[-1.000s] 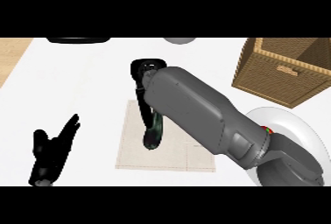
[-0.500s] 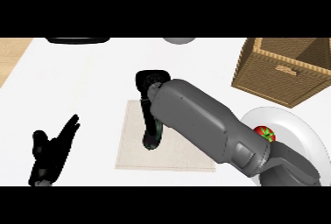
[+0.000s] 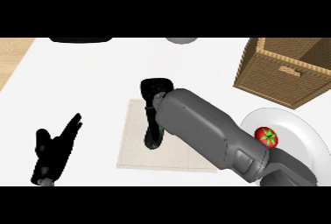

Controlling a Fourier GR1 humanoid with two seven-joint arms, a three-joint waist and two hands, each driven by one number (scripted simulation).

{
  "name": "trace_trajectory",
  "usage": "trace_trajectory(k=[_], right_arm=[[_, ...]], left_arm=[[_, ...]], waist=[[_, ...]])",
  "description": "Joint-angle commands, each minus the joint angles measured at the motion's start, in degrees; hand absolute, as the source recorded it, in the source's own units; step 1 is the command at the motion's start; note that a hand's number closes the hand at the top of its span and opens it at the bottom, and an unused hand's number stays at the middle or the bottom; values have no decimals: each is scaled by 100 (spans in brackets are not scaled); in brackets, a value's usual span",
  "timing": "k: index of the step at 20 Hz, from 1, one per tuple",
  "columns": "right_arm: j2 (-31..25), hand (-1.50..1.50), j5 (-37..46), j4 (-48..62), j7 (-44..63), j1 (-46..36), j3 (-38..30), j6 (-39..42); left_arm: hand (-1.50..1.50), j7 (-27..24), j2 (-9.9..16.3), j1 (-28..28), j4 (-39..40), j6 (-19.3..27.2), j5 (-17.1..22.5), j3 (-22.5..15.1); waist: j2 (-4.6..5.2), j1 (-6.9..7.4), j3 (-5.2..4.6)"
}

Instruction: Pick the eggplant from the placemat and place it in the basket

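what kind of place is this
Most likely a kitchen counter laid out for a meal: a white counter top with a beige placemat, a white plate holding a tomato, and a wicker basket.

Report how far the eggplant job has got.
Done: the right hand has reached the eggplant on the placemat. In hand: closing round it; the grip itself is hidden. Left: lifting and carrying it to the basket. The left hand rests open.
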Motion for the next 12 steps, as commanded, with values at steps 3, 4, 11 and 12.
trace_trajectory(k=[3, 4, 11, 12], right_arm=[[6, -150, -49, -40, 202, 118, 169, 382], [6, -150, -58, -124, 265, 276, 236, 401], [6, -150, -24, -110, 202, 636, 567, -69], [6, -150, -45, 146, 134, 424, 418, 20]], left_arm=[[0, -51, -165, 435, 451, -74, -12, -57], [0, 440, -37, 219, 66, -80, 62, -11], [0, 291, -223, 290, 107, 47, -141, -38], [0, 65, -196, 277, 376, -228, -25, 2]], waist=[[42, 10, -105], [31, -9, -99], [46, 68, -99], [64, 77, -103]])
